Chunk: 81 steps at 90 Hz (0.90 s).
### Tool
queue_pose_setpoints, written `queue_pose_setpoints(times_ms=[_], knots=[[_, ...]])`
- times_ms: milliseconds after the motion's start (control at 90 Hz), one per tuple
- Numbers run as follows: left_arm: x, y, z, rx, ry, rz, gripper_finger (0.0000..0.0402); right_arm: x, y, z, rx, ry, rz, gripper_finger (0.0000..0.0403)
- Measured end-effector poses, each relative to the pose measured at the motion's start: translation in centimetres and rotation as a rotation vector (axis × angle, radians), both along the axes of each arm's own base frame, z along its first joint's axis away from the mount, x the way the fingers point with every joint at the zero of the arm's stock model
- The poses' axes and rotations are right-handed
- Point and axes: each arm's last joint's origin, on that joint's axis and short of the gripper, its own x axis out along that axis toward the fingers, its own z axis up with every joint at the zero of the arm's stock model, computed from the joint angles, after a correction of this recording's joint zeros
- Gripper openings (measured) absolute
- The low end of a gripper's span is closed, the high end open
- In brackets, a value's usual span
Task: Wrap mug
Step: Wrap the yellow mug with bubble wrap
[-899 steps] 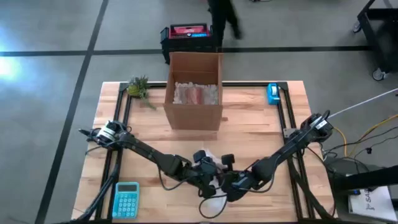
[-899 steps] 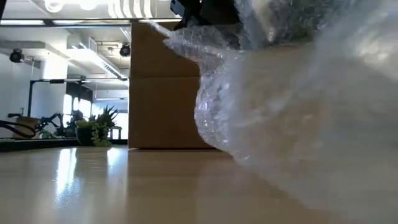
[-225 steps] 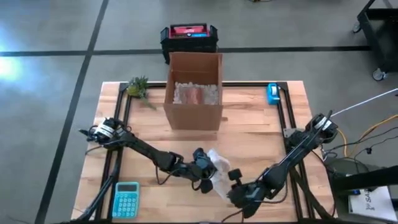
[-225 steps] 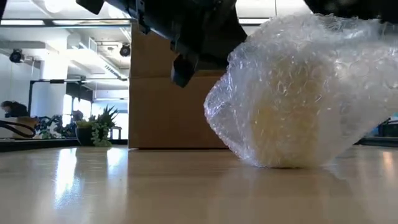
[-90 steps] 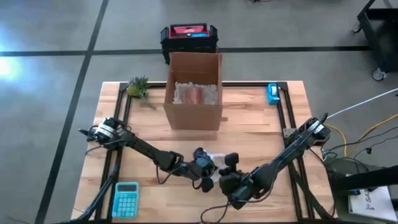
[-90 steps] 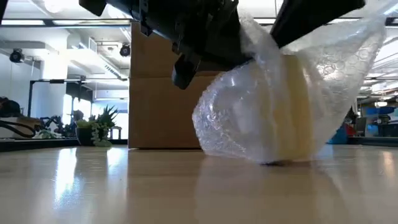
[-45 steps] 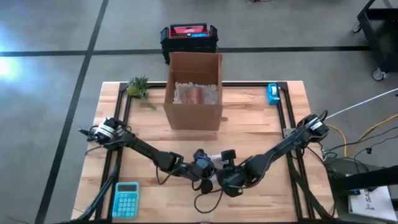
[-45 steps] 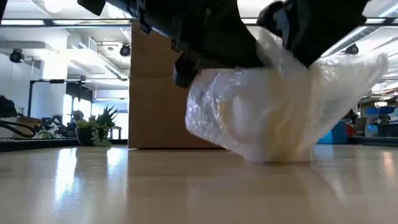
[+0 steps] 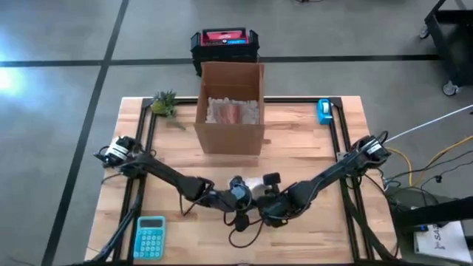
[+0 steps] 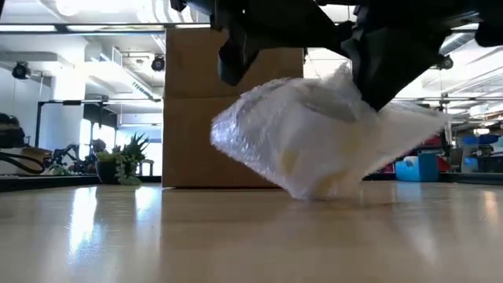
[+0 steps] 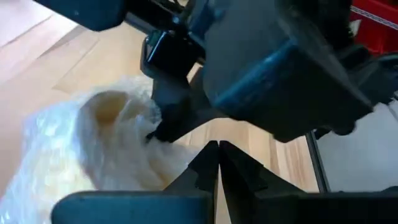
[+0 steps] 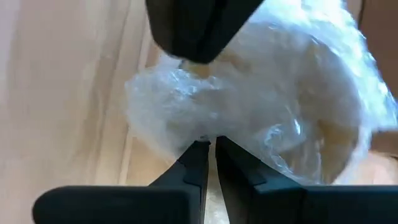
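Left end effector (image 9: 238,198) and right end effector (image 9: 267,198) meet at the bench's (image 9: 310,140) front centre, either side of the bubble-wrapped mug (image 10: 314,145). Right fingers are pinched together on a wrap edge; left fingers are pressed together, though whether they hold wrap is unclear. The bundle rests tilted on the bench, in front of the cardboard box (image 9: 230,107).

Clear bubble wrap (image 10: 314,145) over a cream mug (image 12: 323,134) — brown cardboard box (image 9: 230,111).
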Motion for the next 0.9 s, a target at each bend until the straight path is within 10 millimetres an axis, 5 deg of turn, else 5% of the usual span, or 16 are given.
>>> queue_pose_setpoints(times_ms=[244, 567, 900], knots=[[-1.8, 2.6, 1.5, 0.194, 0.103, 0.209, 0.0000, 0.5, -1.2, 0.0, -0.010, 0.009, -0.011, 0.0018], [-0.4, 6.4, -3.0, 0.214, 0.304, 0.208, 0.0000, 0.9, -1.9, 0.0, -0.017, 0.010, -0.002, 0.0018], [0.5, 6.1, -4.6, 0.075, 0.246, 0.110, 0.0000, 1.4, -1.9, 0.6, -0.011, 0.024, 0.081, 0.0018]])
